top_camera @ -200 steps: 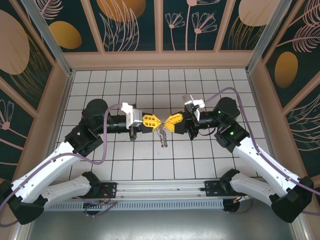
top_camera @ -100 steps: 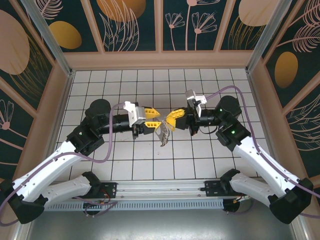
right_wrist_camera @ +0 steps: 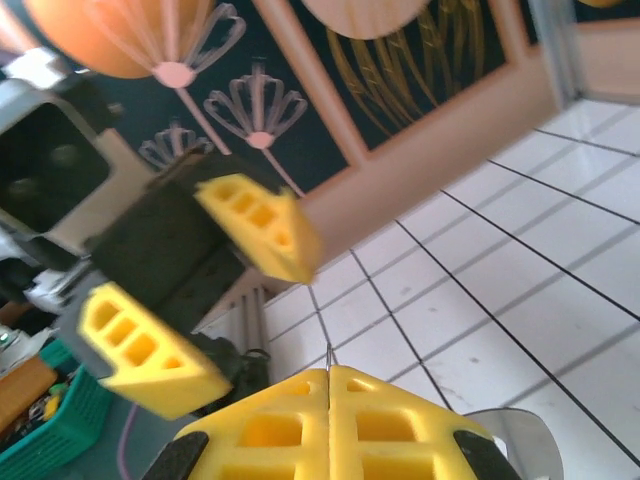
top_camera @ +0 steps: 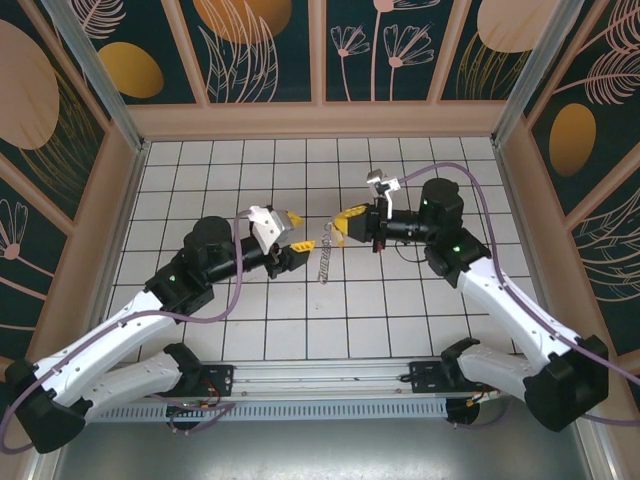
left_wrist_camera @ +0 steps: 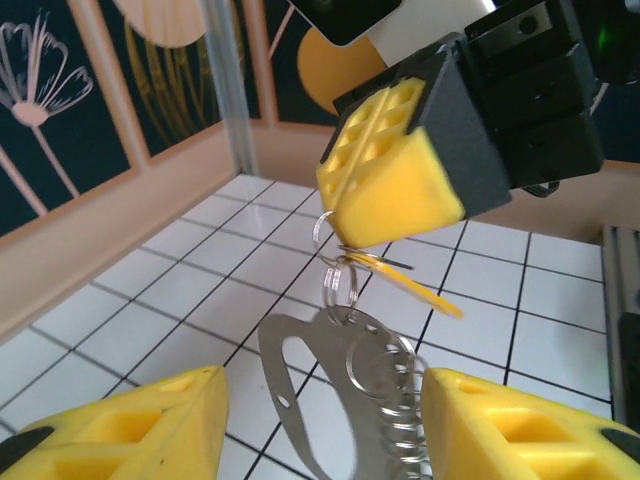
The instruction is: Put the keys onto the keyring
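Right gripper (top_camera: 345,219) jaws clenched on keyring (top_camera: 322,262), long axis hanging down, just ahead of my left gripper (top_camera: 299,240), jaws released.

Lab robot cell: gridded table (top_camera: 300,330), floral-panelled walls (top_camera: 260,50).

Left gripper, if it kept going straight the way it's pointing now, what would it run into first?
Most likely the keyring, which hangs from the shut right gripper directly ahead of the open left gripper. Depth is hard to judge, but it looks very near the gripper's fingers.
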